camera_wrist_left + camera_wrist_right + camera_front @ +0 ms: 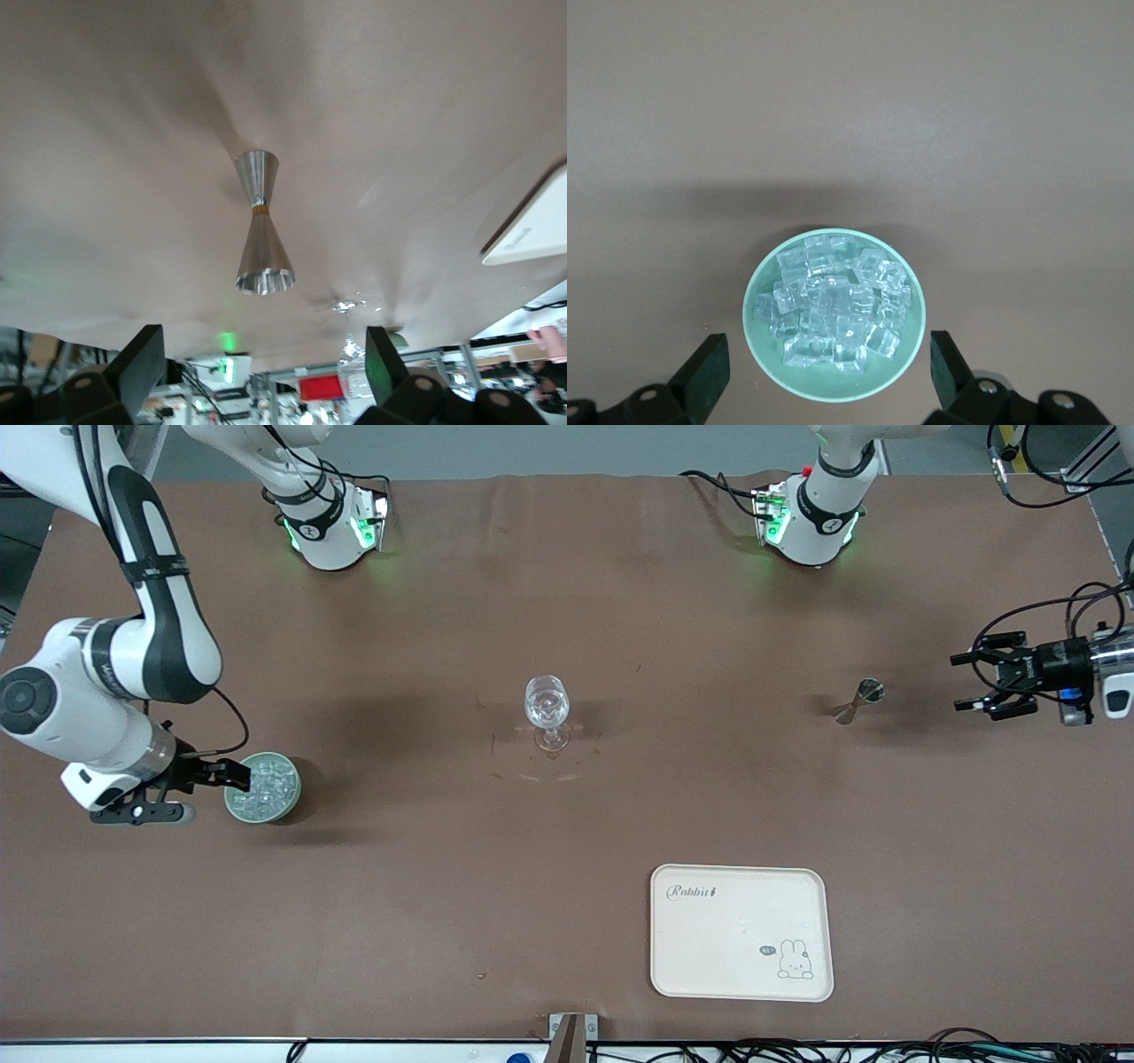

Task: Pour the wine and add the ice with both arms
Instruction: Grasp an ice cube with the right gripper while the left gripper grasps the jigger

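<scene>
A pale-green dish (262, 788) heaped with clear ice cubes (264, 786) sits toward the right arm's end of the table. My right gripper (205, 794) is open beside the dish, well above the table, its fingers apart from it. In the right wrist view the dish (766, 347) and ice (833, 305) lie just ahead of the open right gripper (830, 372). A small silvery jigger (858, 701) stands toward the left arm's end. My left gripper (961, 683) is open, higher than the jigger and a short way from it. In the left wrist view the jigger (258, 226) stands ahead of the left gripper (266, 363).
A clear stemmed wine glass (547, 713) stands at the table's middle. A cream rabbit-printed tray (741, 932) lies nearer the front camera, toward the left arm's end; its corner shows in the left wrist view (532, 230). Brown cloth covers the table.
</scene>
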Controlling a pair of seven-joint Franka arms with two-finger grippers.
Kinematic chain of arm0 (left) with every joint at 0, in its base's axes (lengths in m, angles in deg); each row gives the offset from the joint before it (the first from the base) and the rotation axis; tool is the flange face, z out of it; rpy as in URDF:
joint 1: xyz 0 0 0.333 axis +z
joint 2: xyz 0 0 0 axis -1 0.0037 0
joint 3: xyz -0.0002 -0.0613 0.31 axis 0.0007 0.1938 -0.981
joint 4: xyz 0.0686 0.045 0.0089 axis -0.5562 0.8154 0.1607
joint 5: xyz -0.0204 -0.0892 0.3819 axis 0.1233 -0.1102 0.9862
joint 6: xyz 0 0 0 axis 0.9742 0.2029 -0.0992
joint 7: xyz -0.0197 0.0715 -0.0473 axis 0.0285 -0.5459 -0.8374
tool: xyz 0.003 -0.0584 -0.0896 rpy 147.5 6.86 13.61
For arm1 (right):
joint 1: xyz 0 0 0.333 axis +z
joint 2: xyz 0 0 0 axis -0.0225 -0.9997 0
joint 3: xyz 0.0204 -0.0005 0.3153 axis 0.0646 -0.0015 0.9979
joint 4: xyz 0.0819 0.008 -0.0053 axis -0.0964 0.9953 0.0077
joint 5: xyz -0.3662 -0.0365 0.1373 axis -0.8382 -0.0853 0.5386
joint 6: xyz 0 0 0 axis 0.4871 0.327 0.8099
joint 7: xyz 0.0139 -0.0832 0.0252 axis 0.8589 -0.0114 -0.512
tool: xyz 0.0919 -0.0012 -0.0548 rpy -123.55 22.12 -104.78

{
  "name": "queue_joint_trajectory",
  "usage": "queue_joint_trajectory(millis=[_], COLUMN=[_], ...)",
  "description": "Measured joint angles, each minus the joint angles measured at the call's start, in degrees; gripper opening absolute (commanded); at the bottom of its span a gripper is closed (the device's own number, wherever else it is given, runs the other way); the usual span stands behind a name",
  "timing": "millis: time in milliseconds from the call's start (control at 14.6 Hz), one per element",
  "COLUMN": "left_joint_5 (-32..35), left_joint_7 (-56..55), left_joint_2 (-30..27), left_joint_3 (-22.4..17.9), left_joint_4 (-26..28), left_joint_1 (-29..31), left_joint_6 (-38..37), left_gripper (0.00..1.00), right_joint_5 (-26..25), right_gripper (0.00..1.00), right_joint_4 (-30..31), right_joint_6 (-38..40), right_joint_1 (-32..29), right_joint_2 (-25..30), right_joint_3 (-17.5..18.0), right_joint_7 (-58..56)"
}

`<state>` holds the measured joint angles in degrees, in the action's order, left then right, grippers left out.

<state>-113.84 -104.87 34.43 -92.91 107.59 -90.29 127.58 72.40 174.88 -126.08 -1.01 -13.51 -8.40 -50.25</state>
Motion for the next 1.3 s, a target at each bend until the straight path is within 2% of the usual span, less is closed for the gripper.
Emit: queue_joint_trajectory(millis=[137, 274, 479, 753, 1301], left_joint_5=[-3.45, -6.85, -8.51, -14.40, -20.11], left_joint_7=[-0.09, -0.12, -0.12, -0.11, 2.21], left_joint_2=[3.55, 6.90, 9.67, 12.26, 13.14], left_joint_3=[-0.06, -0.07, -0.18, -0.18, 0.66], left_joint_4=[0.06, 0.07, 0.10, 1.80, 6.66], left_joint_1=[0.01, 0.01, 0.30, 0.29, -2.38], left_joint_6=[0.01, 0.01, -0.19, -0.87, -0.89], left_gripper=[1.00, 1.00, 1.00, 1.00, 1.00], right_joint_5=[-0.15, -0.24, -0.40, -0.54, -0.56], right_gripper=[0.92, 0.77, 0.59, 0.58, 0.58], right_joint_4=[3.24, 6.30, 8.31, 8.41, 8.40], right_joint_6=[-4.76, -9.26, -11.39, -12.69, -14.89], right_joint_1=[0.00, 0.01, 0.02, 0.02, 0.02], right_joint_2=[0.00, -0.01, -0.41, -1.95, -4.18], right_joint_3=[0.01, 0.03, 0.08, 0.10, 0.10], right_joint_7=[-0.07, -0.19, -0.26, -0.35, -0.38])
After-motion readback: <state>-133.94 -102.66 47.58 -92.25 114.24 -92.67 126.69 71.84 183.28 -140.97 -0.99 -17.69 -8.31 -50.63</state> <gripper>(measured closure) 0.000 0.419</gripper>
